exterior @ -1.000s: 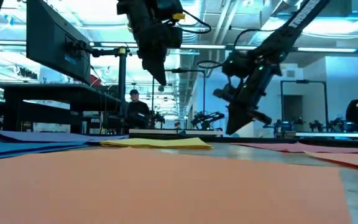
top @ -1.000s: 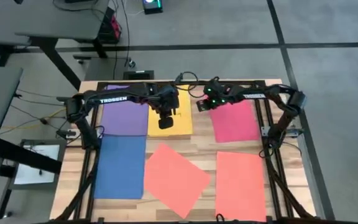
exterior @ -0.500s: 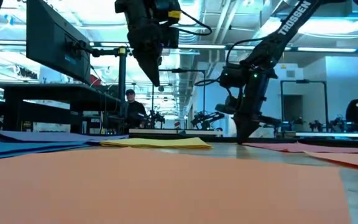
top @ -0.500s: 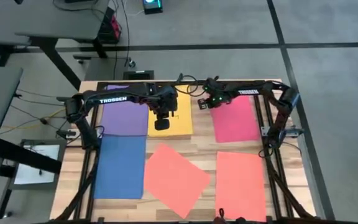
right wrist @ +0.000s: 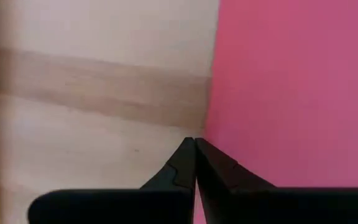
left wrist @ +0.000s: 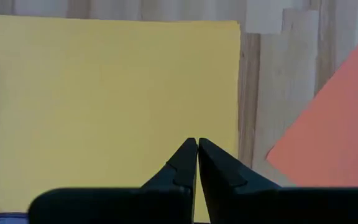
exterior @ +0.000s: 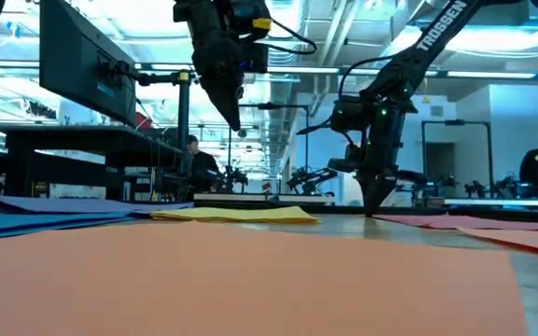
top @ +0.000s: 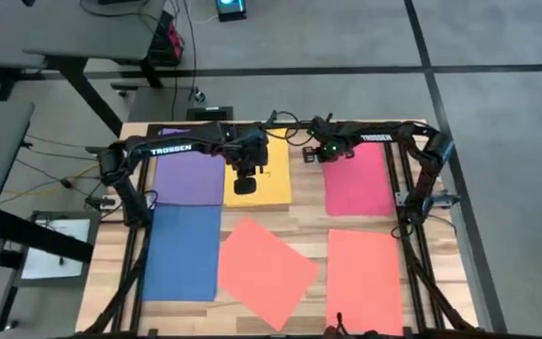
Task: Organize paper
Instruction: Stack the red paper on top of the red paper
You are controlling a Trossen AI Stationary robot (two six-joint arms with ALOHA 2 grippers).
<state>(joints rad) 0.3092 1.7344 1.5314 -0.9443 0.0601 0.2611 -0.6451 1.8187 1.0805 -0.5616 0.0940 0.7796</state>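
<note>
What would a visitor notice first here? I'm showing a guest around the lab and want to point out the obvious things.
Coloured sheets cover the table: purple sheet, yellow sheet and pink sheet at the back, blue sheet and two coral sheets in front. The left gripper hangs shut over the yellow sheet; the right gripper, shut, reaches down to the pink sheet's edge.

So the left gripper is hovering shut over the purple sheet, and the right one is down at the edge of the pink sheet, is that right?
Not quite. The left gripper hovers shut over the yellow sheet, not the purple one; the left wrist view shows this. The right gripper is down at the pink sheet's edge.
</note>
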